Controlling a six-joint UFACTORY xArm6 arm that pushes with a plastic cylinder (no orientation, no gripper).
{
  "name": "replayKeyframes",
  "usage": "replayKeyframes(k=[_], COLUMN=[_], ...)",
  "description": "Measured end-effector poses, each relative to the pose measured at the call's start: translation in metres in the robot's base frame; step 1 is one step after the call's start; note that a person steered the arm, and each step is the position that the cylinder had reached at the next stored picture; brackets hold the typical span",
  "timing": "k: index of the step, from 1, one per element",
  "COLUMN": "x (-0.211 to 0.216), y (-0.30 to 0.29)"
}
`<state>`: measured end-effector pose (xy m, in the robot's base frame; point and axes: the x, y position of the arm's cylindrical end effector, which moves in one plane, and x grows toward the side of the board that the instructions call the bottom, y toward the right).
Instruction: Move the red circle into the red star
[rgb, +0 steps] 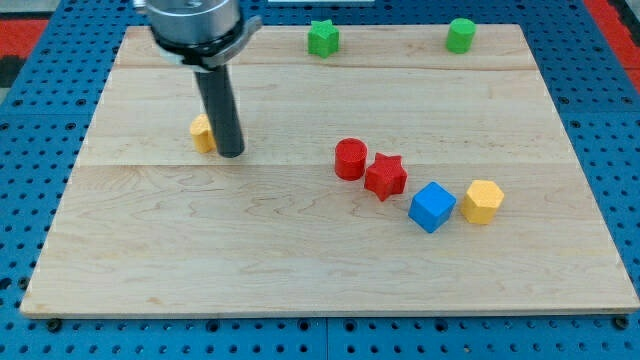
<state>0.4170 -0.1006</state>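
The red circle (350, 159) stands on the wooden board, a little right of the middle. The red star (385, 176) lies right next to it on its lower right, touching or nearly touching it. My tip (231, 153) is on the board well to the left of both red blocks. It stands just right of a yellow block (203, 132), which the rod partly hides.
A blue cube (432, 207) and a yellow hexagon (483, 201) lie to the lower right of the red star. A green star (322, 38) and a green cylinder (460, 35) sit near the board's top edge (400, 27).
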Motion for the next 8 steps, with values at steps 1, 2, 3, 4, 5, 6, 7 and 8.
replayKeyframes(k=[1,2,3,4,5,6,7,8], x=[-0.02,-0.009,-0.009,-0.009,-0.009,-0.009,-0.009,-0.009], y=[0.0,-0.086,-0.085,-0.04,-0.039,-0.032,-0.029,-0.028])
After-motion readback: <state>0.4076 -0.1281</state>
